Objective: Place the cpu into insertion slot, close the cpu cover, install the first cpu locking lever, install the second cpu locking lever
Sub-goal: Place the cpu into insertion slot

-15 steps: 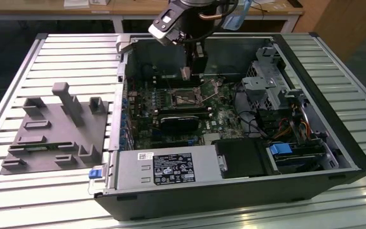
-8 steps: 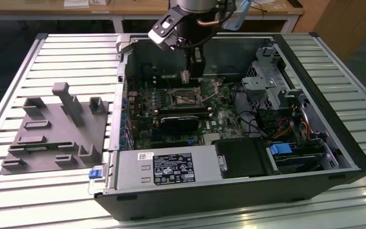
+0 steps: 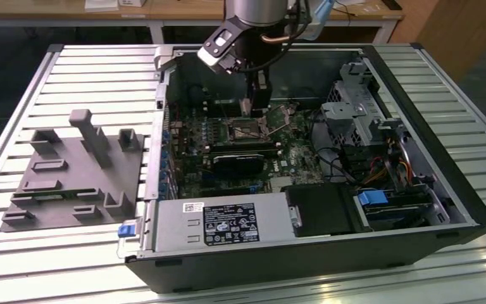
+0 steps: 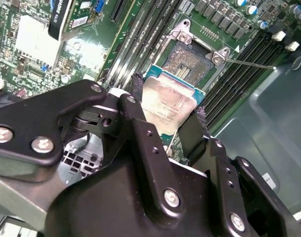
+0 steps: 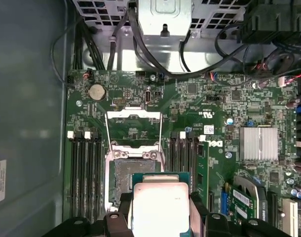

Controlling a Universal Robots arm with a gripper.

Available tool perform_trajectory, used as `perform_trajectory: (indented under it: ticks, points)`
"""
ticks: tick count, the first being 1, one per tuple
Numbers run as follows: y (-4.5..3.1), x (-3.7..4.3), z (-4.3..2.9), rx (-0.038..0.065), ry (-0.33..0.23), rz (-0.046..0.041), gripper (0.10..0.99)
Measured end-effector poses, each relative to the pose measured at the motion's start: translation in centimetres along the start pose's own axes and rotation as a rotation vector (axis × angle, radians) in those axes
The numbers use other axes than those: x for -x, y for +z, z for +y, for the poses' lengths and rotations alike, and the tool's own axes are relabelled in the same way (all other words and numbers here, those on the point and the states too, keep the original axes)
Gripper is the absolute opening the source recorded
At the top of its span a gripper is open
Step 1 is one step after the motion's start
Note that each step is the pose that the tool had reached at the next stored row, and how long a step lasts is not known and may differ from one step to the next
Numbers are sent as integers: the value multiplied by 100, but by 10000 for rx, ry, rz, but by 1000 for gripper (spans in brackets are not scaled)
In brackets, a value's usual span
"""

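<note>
Black two-finger gripper clamps the flat, square, silver-topped cpu by opposite edges. The silver-rimmed dark insertion slot lies uncovered at one o'clock.

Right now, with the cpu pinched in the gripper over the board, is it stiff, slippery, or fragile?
Probably stiff: the cpu looks flat though the gripper pinches only two opposite edges. Its smooth metal top looks slippery, so it could slide between the pads. It is thin and small, so likely light.
</note>
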State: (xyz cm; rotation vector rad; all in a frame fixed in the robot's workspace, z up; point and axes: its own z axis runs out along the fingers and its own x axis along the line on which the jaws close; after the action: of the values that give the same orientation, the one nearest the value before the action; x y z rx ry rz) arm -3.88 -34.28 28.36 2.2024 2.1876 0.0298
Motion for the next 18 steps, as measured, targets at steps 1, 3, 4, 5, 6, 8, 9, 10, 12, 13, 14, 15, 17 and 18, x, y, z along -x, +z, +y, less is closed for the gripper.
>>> perform_trajectory:
  ticks: [1, 3, 4, 5, 6, 8, 9, 10, 12, 13, 14, 15, 17, 18]
  points:
    - [13, -2, 0, -1, -3, -1, 541]
    - [43, -5, -1, 0, -8, 0, 541]
    - [57, -7, -2, 0, -10, 1, 541]
    - [70, -8, -3, 0, -11, 1, 541]
    - [82, -9, -3, 0, -12, 1, 541]
    - [107, -12, -4, 0, -16, 1, 541]
    - [118, -13, -5, 0, -19, 1, 541]
    - [128, -15, -5, 0, -22, 1, 541]
    - [149, -20, -6, 0, -29, 1, 541]
    - [159, -22, -7, 0, -32, 2, 541]
    - [171, -25, -7, 1, -36, 2, 541]
    - [183, -27, -7, 1, -41, 2, 541]
    - [209, -31, -8, 1, -55, 3, 541]
    - [222, -34, -9, 1, -67, 3, 541]
